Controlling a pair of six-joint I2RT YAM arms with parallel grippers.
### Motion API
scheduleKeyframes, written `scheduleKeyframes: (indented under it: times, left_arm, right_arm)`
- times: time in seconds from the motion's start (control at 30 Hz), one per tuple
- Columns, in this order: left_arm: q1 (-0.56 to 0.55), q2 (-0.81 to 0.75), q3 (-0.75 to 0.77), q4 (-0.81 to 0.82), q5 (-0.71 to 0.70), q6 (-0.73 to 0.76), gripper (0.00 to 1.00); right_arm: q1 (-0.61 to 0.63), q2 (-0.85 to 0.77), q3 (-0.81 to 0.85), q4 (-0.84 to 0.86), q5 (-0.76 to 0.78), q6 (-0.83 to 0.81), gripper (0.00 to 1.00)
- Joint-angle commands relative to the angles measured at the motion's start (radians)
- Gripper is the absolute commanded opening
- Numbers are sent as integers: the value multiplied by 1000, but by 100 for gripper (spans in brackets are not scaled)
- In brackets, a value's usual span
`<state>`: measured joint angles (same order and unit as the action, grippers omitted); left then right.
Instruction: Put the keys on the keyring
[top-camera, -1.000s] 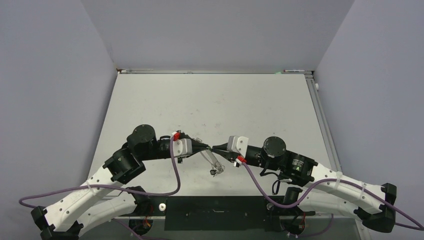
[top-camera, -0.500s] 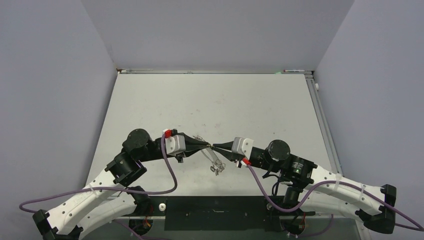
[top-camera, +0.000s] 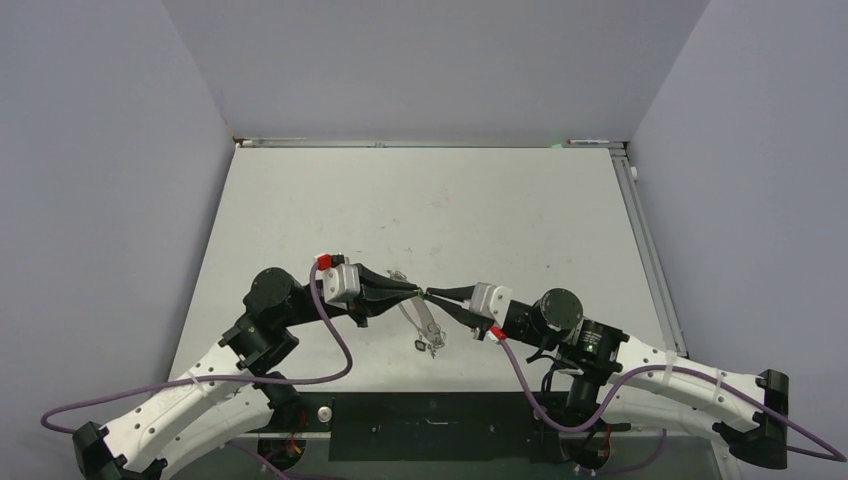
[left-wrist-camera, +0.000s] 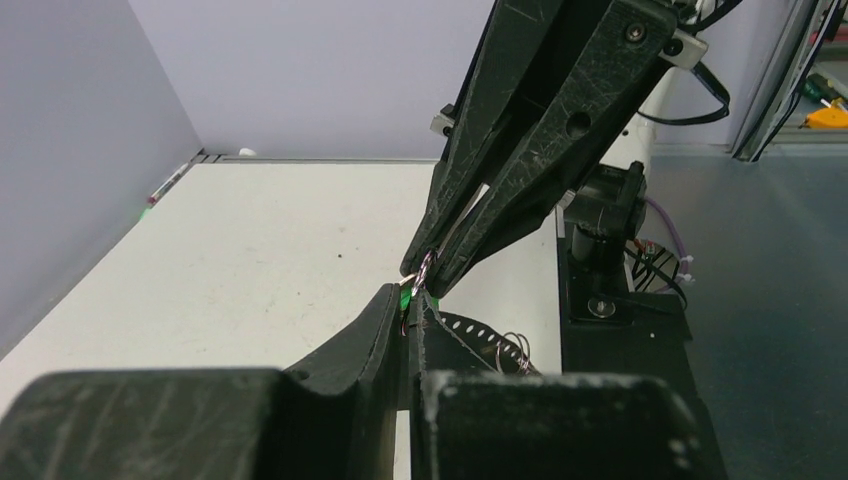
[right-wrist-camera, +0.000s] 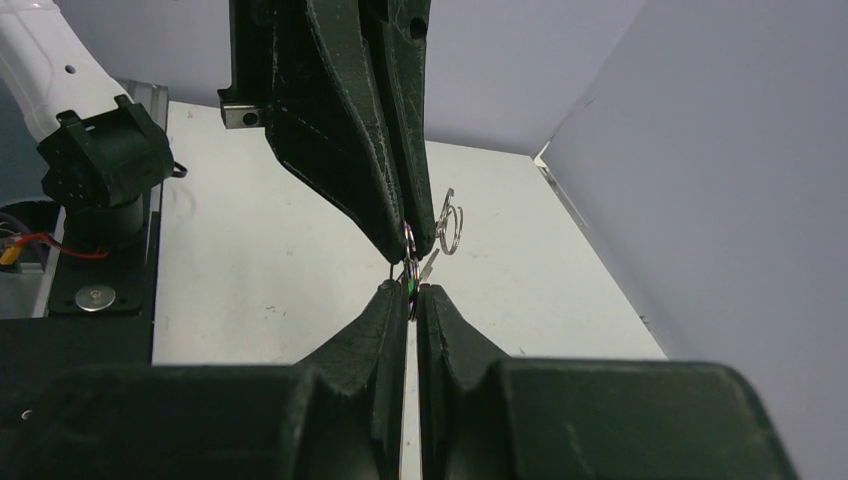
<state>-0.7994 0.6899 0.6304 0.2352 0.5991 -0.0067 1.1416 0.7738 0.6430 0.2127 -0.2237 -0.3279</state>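
My left gripper (top-camera: 418, 292) and right gripper (top-camera: 430, 294) meet tip to tip above the table's near middle. Both are shut. In the right wrist view thin wire with a bit of green sits between my right gripper's (right-wrist-camera: 410, 292) tips. A broad grey strap (top-camera: 422, 318) hangs from my left fingers, with dark-headed keys (top-camera: 430, 345) dangling at its low end. In the left wrist view my left gripper (left-wrist-camera: 413, 300) pinches wire at its tip, green showing there, and wire loops (left-wrist-camera: 512, 350) hang beyond it. A ring coil (right-wrist-camera: 449, 226) shows beside the left fingers.
The pale table (top-camera: 430, 210) has grey walls on three sides and a metal rail (top-camera: 640, 230) along its right edge. A black base plate (top-camera: 430, 425) lies at the near edge between the arm bases. Purple cables (top-camera: 330, 330) loop off both wrists.
Both wrists have drawn back and lowered a little while the fingertips stayed together at the same spot. The hanging strap and keys swung slightly.
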Motion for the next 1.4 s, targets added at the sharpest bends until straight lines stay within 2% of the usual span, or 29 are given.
scheduleKeyframes:
  times: [0.0, 0.4, 0.57, 0.73, 0.9, 1.17, 1.27, 1.37]
  left_arm:
    - [11, -39, 18, 257, 27, -119, 0]
    - [84, -51, -58, 495, 15, -317, 0]
    - [97, -42, -57, 487, 36, -310, 0]
    - [100, -45, -53, 451, 51, -284, 0]
    - [100, -46, -47, 410, 79, -252, 0]
    - [101, -40, -39, 357, 167, -205, 0]
    - [102, -37, -40, 356, 201, -201, 0]
    - [101, -35, -38, 355, 211, -202, 0]
  right_arm:
    - [-3, 5, -35, -2, 63, -47, 5]
    - [-3, -62, -169, 186, 92, -102, 5]
    - [-3, -31, -140, 161, 78, -91, 9]
    - [-3, -6, -100, 101, 49, -77, 20]
    - [-4, -25, -78, 80, 23, -72, 25]
    - [-4, -77, -40, 62, 12, -45, 26]
    - [-3, -85, -21, 6, -40, -27, 27]
    - [-3, -80, -1, -51, -94, -1, 33]
